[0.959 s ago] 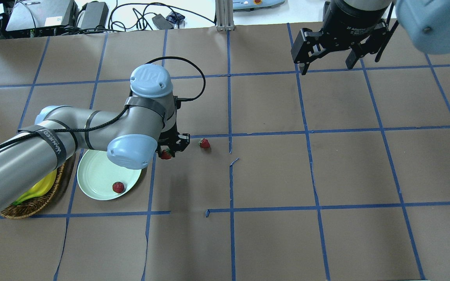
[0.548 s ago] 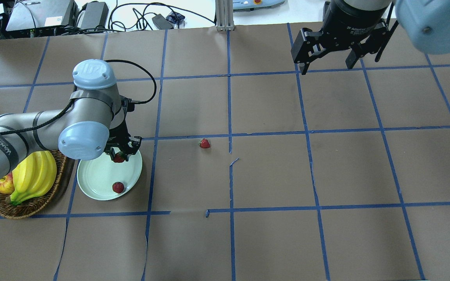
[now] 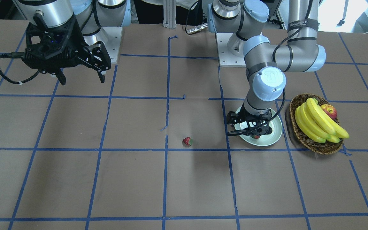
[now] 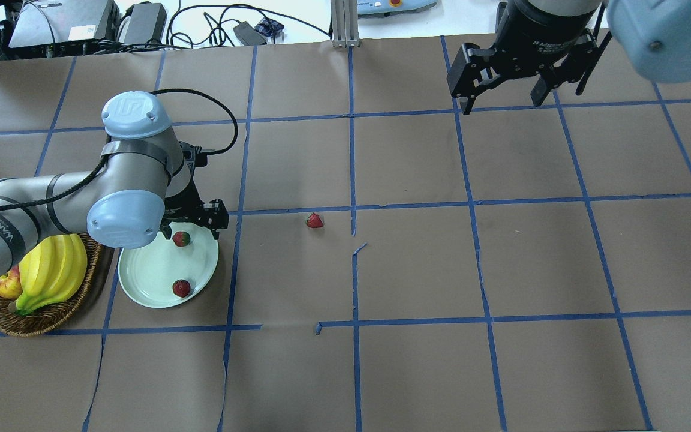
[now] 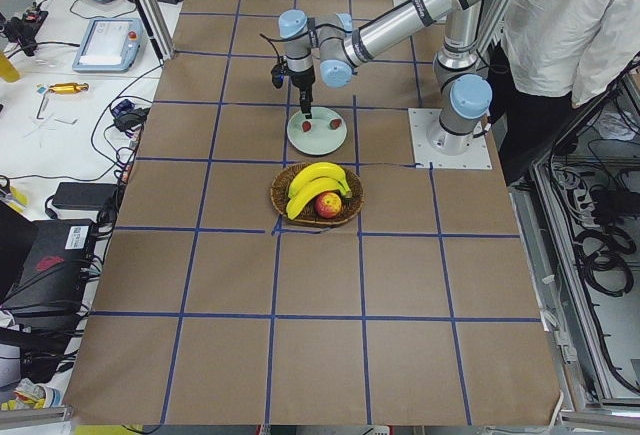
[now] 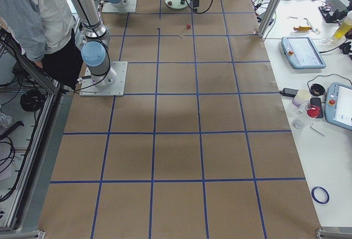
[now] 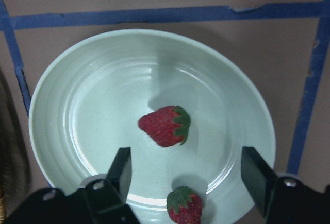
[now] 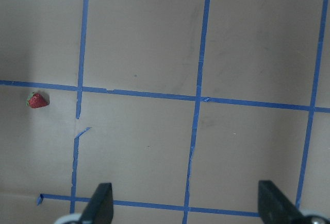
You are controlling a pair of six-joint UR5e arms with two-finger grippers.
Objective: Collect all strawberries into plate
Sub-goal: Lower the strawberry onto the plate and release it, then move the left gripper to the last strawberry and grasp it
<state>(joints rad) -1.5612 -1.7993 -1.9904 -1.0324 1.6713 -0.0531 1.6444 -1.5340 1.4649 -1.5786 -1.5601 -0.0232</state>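
Observation:
The pale mint plate [image 4: 141, 282] lies at the left and holds two strawberries, one near its far rim [image 4: 181, 239] and one near its front rim [image 4: 181, 288]. My left gripper [image 4: 192, 223] hangs open and empty just above the far one. In the left wrist view both strawberries [image 7: 166, 126] [image 7: 184, 206] lie on the plate [image 7: 67, 131], the lower one between my open fingers [image 7: 121, 170]. A third strawberry [image 4: 314, 221] [image 3: 187, 141] [image 8: 37, 100] lies on the table near the middle. My right gripper [image 4: 501, 99] [image 3: 80, 76] is open and empty, high at the far right.
A brown wicker basket [image 4: 45, 318] [image 3: 318, 148] with yellow bananas [image 4: 51, 270] and a red-yellow apple [image 4: 3, 285] stands just left of the plate. Blue tape lines grid the brown paper table. Cables and boxes lie beyond the far edge.
My left gripper carried a strawberry leftward from the table to over the plate, then opened. That strawberry now lies on the plate. The right arm has not moved.

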